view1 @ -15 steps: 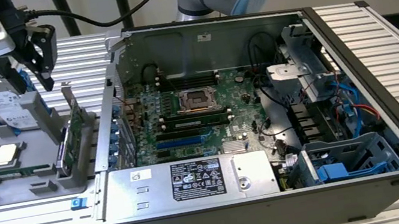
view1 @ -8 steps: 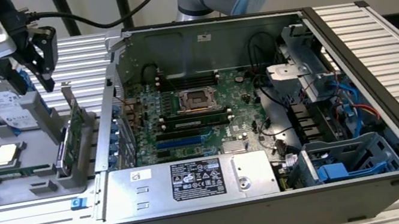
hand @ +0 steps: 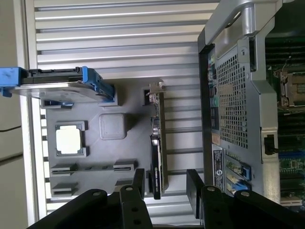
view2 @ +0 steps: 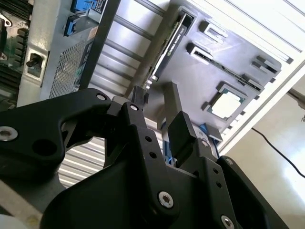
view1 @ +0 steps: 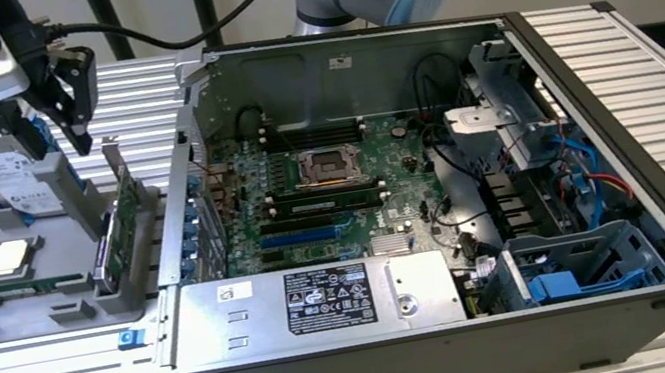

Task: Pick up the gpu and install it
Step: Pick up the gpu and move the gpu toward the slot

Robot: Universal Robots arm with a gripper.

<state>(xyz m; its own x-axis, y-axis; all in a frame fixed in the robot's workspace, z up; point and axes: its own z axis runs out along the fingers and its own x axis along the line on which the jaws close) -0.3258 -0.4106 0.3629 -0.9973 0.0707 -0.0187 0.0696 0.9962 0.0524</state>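
Observation:
The gpu (view1: 128, 219) stands on edge in a slot of the grey holder (view1: 2, 313), its silver bracket pointing up, just outside the computer case's wall. In the first wrist view the gpu (hand: 157, 143) shows edge-on with its black cooler, and in the second wrist view it (view2: 170, 45) sits in the same slot. My gripper (view1: 61, 141) hangs a little above the card's bracket end, open. Its black fingers (hand: 139, 177) straddle the line of the card with nothing between them. In the second wrist view the gripper (view2: 155, 95) is also open.
A silver hard drive with blue frame (view1: 13, 174) stands upright in the holder beside the gripper. A processor chip (view1: 9, 258) lies flat in the holder. The open computer case (view1: 586, 83) with its motherboard (view1: 321, 198) and power supply (view1: 311, 302) is at the exterior view's right.

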